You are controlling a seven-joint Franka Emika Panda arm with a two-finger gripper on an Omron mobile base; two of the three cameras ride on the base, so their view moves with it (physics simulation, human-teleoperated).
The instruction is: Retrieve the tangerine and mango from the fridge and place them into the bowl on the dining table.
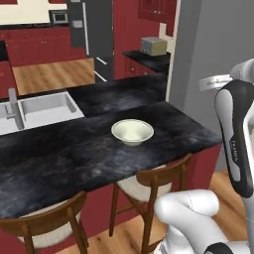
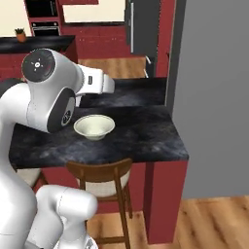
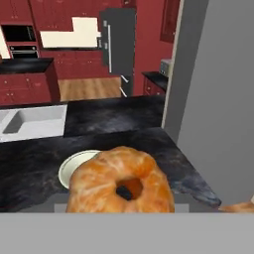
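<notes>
Fig.: carry-to-bowl step, w/ notes on doing it well. Hand view: an orange-brown donut, ring-shaped, sits right in front of the camera, where the pincer's fingertips would rise; judged held in the pincer, jaws partway apart around it, though the tips themselves are hidden by the donut. The bowl, cream-white and empty, stands on the black marbled tabletop of the dining table, near its chair-side edge and well apart from the sink. In hand view the bowl's rim peeks out left of and behind the fruit, so the load is not yet over the bowl. The fridge stands shut across the kitchen, far behind; mango not seen.

Technique: bring the hand left and fwd until the donut covers the bowl's centre, not its rim. Lower before letting go, since a round donut dropped from height may bounce or roll out of a shallow bowl. Keep clear of the grey wall at right. Release approx. at rim level, then lift straight up.
</notes>
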